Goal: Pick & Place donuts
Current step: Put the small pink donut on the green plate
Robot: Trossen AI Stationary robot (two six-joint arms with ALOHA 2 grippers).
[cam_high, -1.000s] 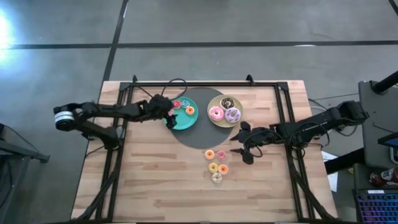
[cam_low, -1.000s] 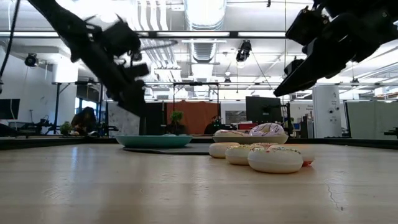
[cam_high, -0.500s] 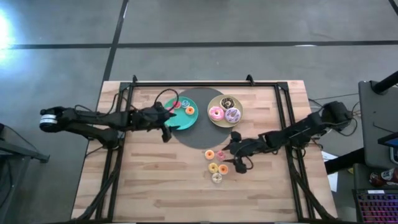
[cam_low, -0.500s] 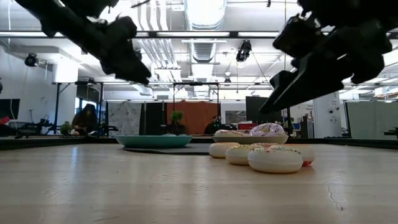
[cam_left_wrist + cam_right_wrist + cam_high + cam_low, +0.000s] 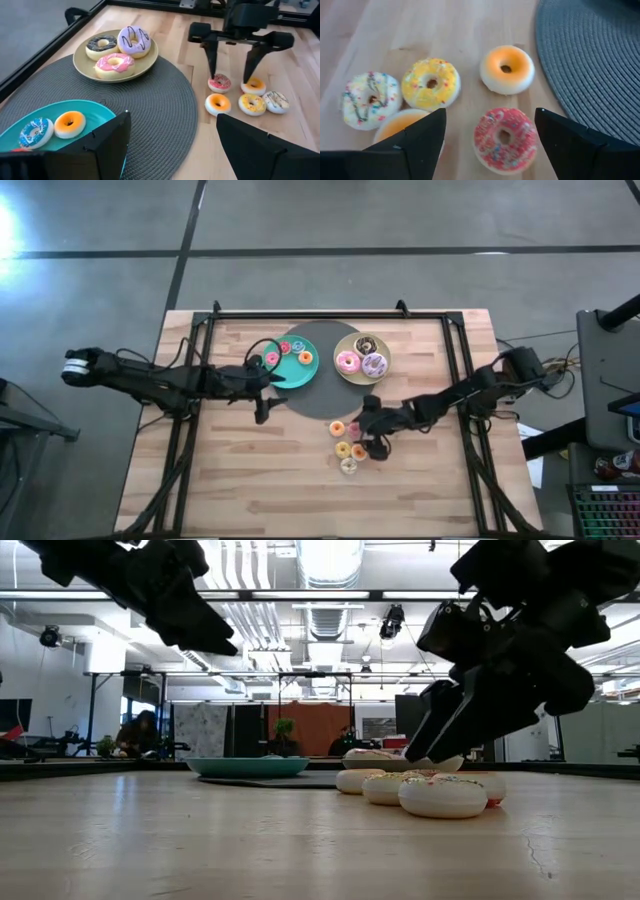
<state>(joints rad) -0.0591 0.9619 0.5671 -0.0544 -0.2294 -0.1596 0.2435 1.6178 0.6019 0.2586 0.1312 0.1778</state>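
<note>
The right tool [image 5: 231, 79], fingers spread, hangs over the pink donut [image 5: 504, 139] among small donuts on the worktop [image 5: 250, 480], just off the edge of the mat [image 5: 160, 107]. The left tool [image 5: 262, 384], also spread, waits beside the teal plate [image 5: 292, 377].

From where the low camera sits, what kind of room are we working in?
Probably a large lab or workshop, not a kitchen: exposed ceiling ducts and strip lights overhead, monitors on desks in the background, and a person seated at a bench far left.
</note>
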